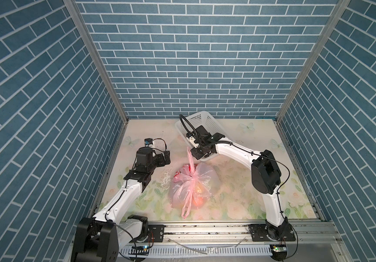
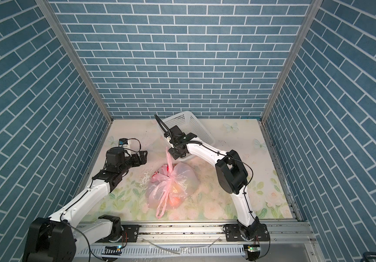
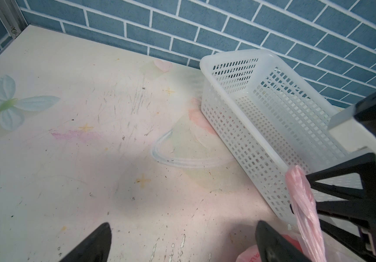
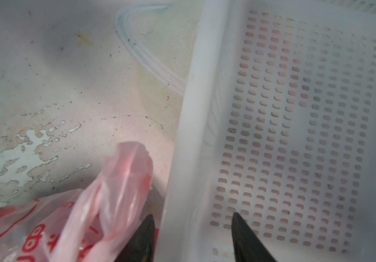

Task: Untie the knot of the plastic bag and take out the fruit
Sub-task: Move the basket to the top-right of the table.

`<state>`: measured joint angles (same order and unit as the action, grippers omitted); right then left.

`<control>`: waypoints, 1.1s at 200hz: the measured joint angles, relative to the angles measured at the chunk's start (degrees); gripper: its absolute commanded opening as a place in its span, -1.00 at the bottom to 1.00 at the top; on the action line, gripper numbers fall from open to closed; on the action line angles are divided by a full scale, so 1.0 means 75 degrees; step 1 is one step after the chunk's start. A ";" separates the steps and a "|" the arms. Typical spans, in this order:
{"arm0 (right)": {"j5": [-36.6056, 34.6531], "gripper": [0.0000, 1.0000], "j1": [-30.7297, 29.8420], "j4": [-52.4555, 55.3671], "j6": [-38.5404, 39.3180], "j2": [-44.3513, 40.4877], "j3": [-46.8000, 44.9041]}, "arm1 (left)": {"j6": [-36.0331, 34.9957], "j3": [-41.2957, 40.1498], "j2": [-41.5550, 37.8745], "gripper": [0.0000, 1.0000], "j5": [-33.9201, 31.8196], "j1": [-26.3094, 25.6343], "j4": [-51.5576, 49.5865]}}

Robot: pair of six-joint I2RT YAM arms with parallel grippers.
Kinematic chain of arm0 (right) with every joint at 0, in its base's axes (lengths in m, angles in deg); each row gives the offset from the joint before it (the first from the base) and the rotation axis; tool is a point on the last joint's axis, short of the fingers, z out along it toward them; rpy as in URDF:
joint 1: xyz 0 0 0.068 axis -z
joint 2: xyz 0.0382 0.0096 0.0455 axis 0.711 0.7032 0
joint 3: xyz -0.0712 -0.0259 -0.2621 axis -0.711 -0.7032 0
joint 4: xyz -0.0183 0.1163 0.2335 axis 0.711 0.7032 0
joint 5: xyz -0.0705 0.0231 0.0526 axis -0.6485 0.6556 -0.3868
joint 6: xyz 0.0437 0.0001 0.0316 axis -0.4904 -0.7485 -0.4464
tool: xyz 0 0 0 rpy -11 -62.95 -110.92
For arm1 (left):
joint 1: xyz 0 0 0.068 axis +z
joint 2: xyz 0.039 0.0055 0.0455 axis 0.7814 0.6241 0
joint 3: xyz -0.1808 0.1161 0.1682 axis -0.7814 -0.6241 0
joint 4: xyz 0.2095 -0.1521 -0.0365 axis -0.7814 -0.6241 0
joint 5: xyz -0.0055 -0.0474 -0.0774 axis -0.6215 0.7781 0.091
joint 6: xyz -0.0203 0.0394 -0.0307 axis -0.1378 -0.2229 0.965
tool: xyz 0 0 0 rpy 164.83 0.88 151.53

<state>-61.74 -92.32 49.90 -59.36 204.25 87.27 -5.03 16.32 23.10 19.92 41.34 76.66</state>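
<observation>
The pale pink plastic bag [image 1: 205, 179] [image 2: 183, 181] lies mid-table. Its knot [image 1: 193, 175] [image 2: 171, 178] sits on top. An orange fruit [image 1: 198, 202] [image 2: 175, 202] glows through the film; other fruit is hidden. One handle loop [image 1: 190, 158] [image 3: 302, 204] [image 4: 123, 181] stands upright beside my right gripper [image 1: 193, 153] [image 2: 173, 154] [image 4: 192, 220]. Its jaws stand partly apart over the basket's rim, and the loop lies outside one finger. The other handle loop [image 1: 186, 207] trails toward the front edge. My left gripper [image 1: 167, 158] [image 2: 144, 156] [image 3: 183, 226] hangs wide open left of the bag, holding nothing.
A white perforated basket [image 1: 205, 121] [image 2: 190, 122] [image 3: 250, 113] [image 4: 193, 102] stands at the back, just behind the bag and under my right wrist. Blue brick walls close the left, right and back sides. A metal rail [image 1: 205, 229] runs along the front.
</observation>
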 measured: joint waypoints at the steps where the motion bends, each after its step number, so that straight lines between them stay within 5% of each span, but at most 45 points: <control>1: 0.0000 -0.10 0.0000 0.0000 0.0000 0.0000 0.0000 | 0.0000 0.0000 0.0000 0.99 0.0000 0.0000 0.0000; 81: -0.0801 -0.79 0.0029 0.0020 -0.0344 0.0035 0.0000 | 0.0000 0.0000 0.0000 0.99 0.0003 0.0000 0.0000; 129: -0.1227 -0.91 0.0399 -0.0099 -0.0393 -0.0134 -0.0326 | 0.0000 0.0000 0.0000 0.99 0.0009 0.0000 0.0000; 220: -0.2439 -1.00 0.2323 0.0169 -0.1172 -0.0740 -0.1215 | 0.0000 0.0000 0.0082 0.99 0.0119 0.0000 0.0000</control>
<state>-80.03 -74.90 51.17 -68.15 198.70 78.16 -5.03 16.32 23.71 20.81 41.34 76.66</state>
